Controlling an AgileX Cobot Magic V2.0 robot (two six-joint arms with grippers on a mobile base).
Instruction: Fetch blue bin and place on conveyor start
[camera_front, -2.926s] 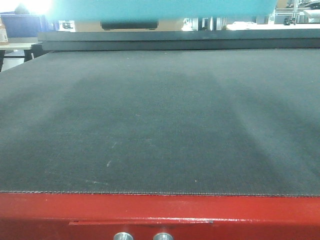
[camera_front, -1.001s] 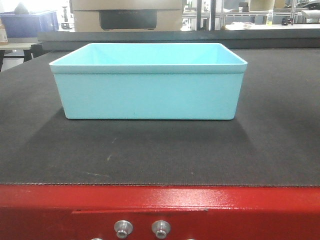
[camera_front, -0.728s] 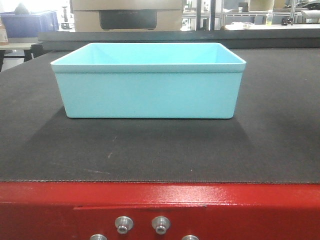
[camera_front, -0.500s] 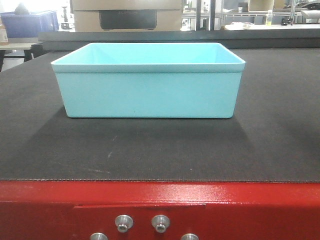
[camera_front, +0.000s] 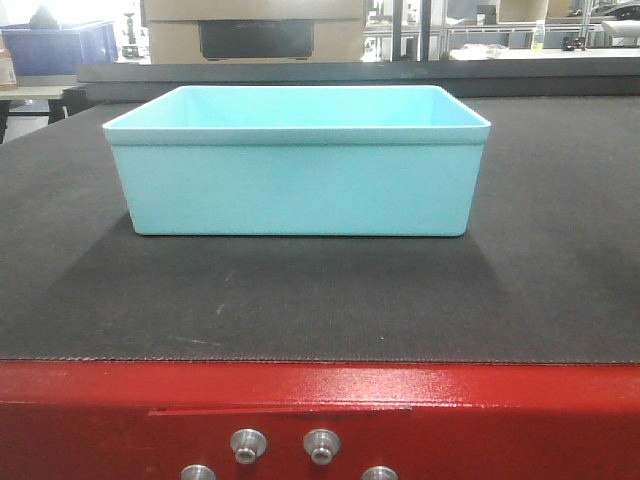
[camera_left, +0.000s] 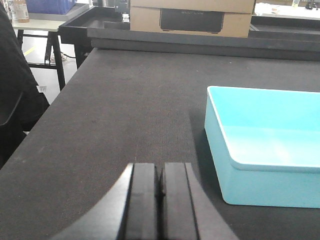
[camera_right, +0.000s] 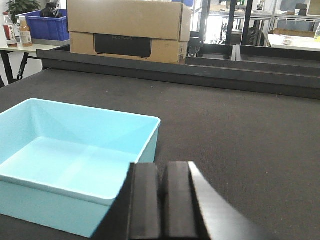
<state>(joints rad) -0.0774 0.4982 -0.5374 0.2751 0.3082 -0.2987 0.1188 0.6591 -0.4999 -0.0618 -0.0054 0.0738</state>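
Note:
The blue bin (camera_front: 298, 185) is a pale turquoise tub resting upright and empty on the conveyor start's dark grey belt (camera_front: 300, 300), a little behind the red end frame (camera_front: 320, 410). In the left wrist view the blue bin (camera_left: 265, 150) lies to the right of my left gripper (camera_left: 160, 172), which is shut on nothing and apart from the tub. In the right wrist view the blue bin (camera_right: 70, 160) lies to the left of my right gripper (camera_right: 164, 170), also shut and empty, close to the tub's near right corner.
A cardboard box (camera_right: 127, 27) sits beyond the belt's far raised edge (camera_right: 200, 75). A dark blue crate (camera_right: 42, 25) and bottles stand on a table at the far left. Silver bolts (camera_front: 285, 445) stud the red frame. Bare belt (camera_left: 125, 100) stretches left of the bin.
Earlier the bin hung above the belt at the top of the front view; now it rests on the belt. Over the last second the view has barely shifted.

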